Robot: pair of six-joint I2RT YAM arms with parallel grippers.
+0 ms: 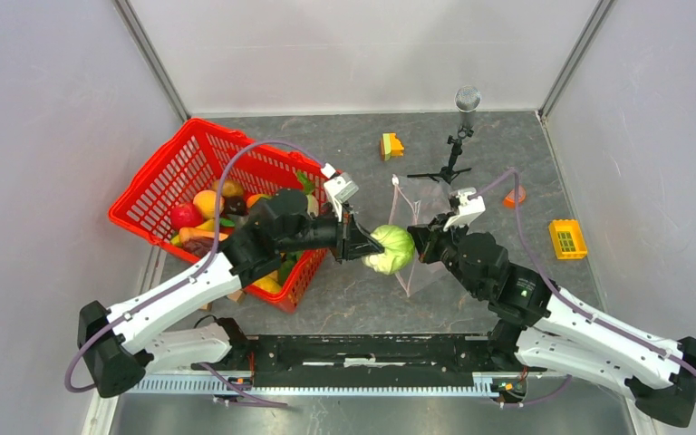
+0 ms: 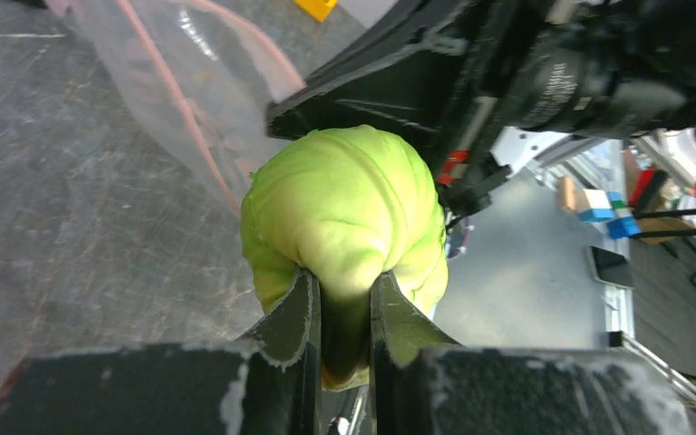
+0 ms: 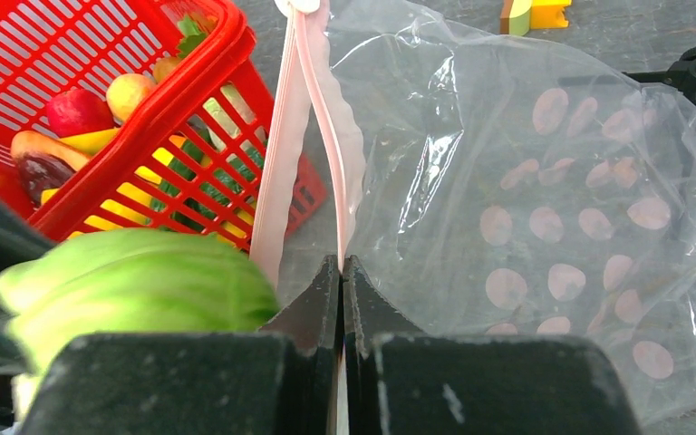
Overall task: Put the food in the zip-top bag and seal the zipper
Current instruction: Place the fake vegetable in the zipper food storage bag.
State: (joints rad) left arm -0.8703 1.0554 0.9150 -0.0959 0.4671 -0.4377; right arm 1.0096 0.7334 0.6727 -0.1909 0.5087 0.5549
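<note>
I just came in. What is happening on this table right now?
The left pincer grips a green toy cabbage and holds it at the mouth of the clear zip-top bag. The right pincer is shut on the bag's pink zipper strip. More toy food lies in the red basket. The bag looks empty.

Red mesh basket [image 1: 165,177], small tripod stand [image 1: 454,156], yellow block [image 1: 567,238], perhaps an orange lid [image 1: 514,195]

I log: pale grey-white walls [image 1: 353,45] at 9, 12 and 3 o'clock; mottled dark grey tabletop [image 1: 344,136] at centre; soft, even light.
</note>
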